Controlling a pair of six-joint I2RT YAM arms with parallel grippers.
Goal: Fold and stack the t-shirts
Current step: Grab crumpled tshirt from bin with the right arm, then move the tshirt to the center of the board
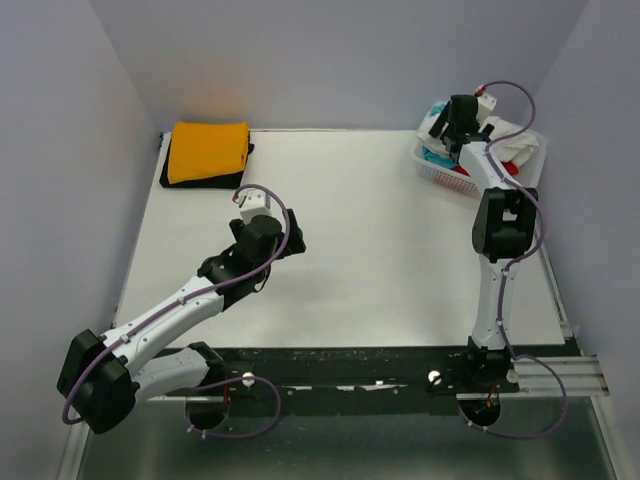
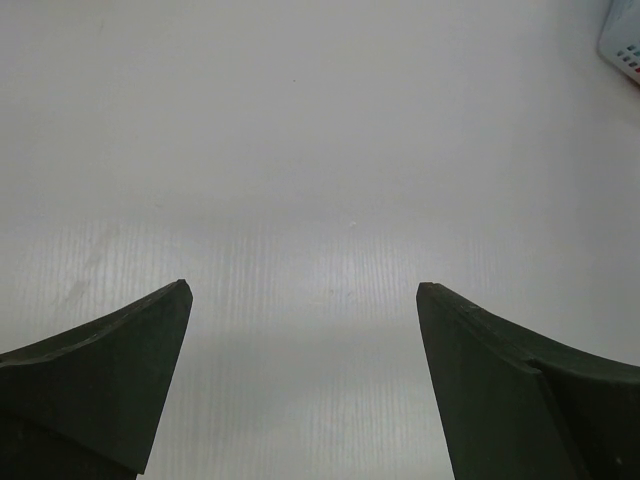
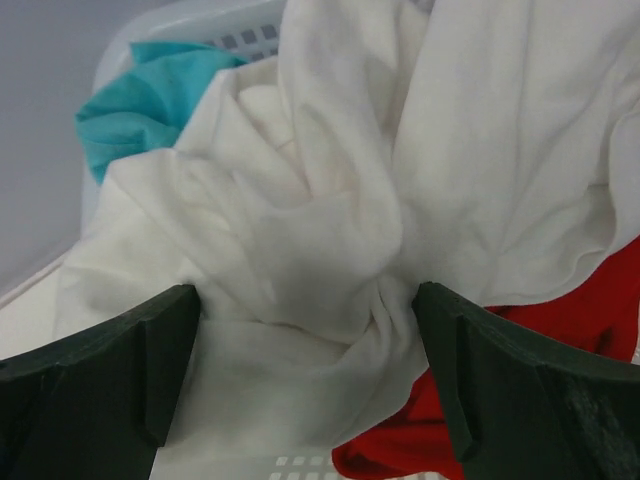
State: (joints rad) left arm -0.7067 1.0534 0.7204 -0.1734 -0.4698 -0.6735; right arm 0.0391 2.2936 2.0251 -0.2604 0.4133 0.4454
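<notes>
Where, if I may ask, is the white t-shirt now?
The white t-shirt fills the right wrist view, crumpled in the far-right basket beside the turquoise shirt, under the right gripper.

An orange-yellow shirt [image 1: 207,150] lies folded into a neat flat rectangle at the far left corner of the table [image 1: 380,260]. It rests on a folded black shirt [image 1: 200,184], whose edges show along its near and right sides. In the basket [image 1: 440,172] at the far right, a crumpled white shirt [image 3: 330,200] is heaped on top, with a turquoise shirt [image 3: 150,100] bunched behind it and a red shirt [image 3: 580,310] beneath.
</notes>
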